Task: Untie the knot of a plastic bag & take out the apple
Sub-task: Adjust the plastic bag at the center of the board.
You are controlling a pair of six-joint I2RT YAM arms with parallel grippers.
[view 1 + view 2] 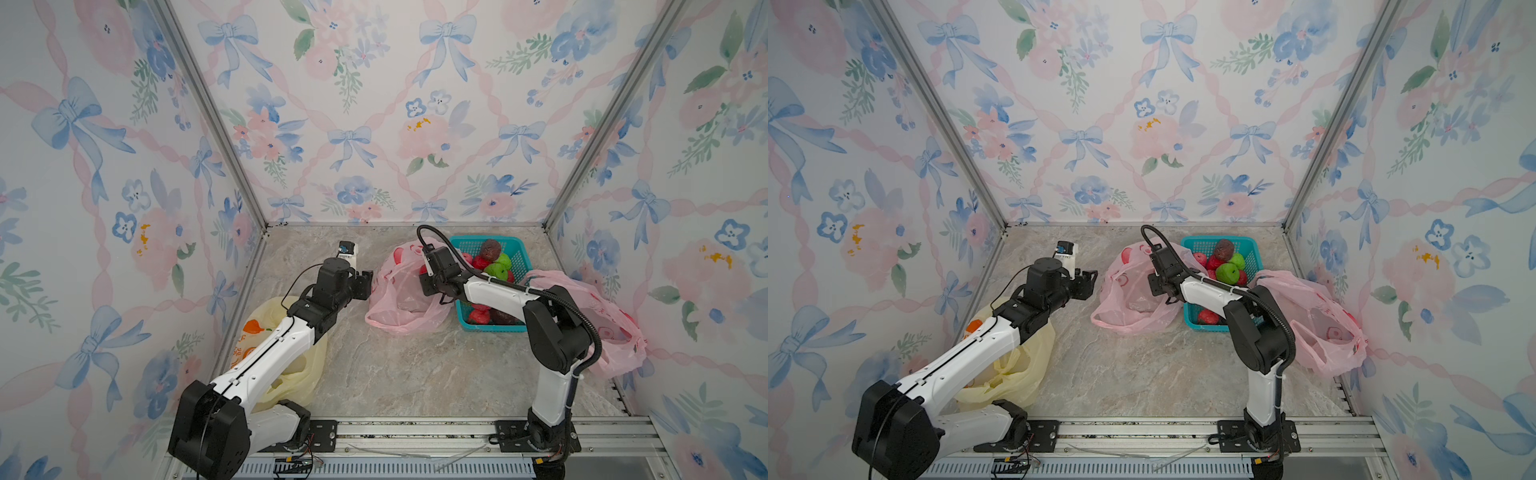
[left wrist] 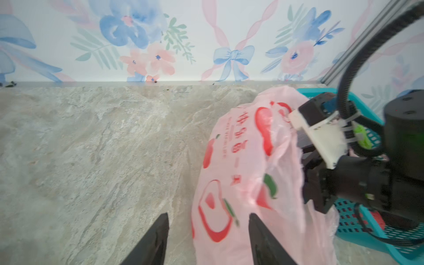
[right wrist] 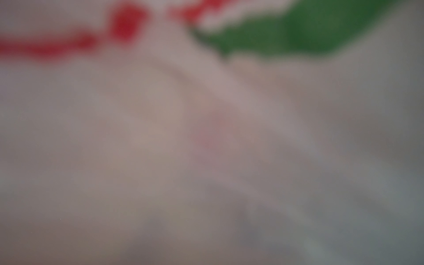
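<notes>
- The pink plastic bag [image 1: 401,291] lies crumpled on the marble table [image 1: 395,374], in the far middle, touching the left side of the teal basket [image 1: 519,253].
- The left gripper [image 2: 207,241] sits just left of the bag, its two dark fingers [image 2: 156,238] spread apart with nothing between them; in the left wrist view one finger is over bare table and the other overlaps the bag's near edge.
- The right gripper [image 1: 430,286] is pushed into the bag's right side from above the basket; film hides its fingertips, it is about half open, but whether it has hold of anything cannot be told.
- The right wrist view shows only blurred pink film [image 3: 206,137] with red and green print, pressed close to the lens.
- A pale rounded lump [image 1: 1140,303] shows through the bag low down; whether it is the apple cannot be told.
- The basket holds red, green and brown fruit [image 1: 1227,272].
- A yellow bag [image 1: 291,374] lies near left under the left arm; another pink bag [image 1: 602,324] lies against the right wall.
</notes>
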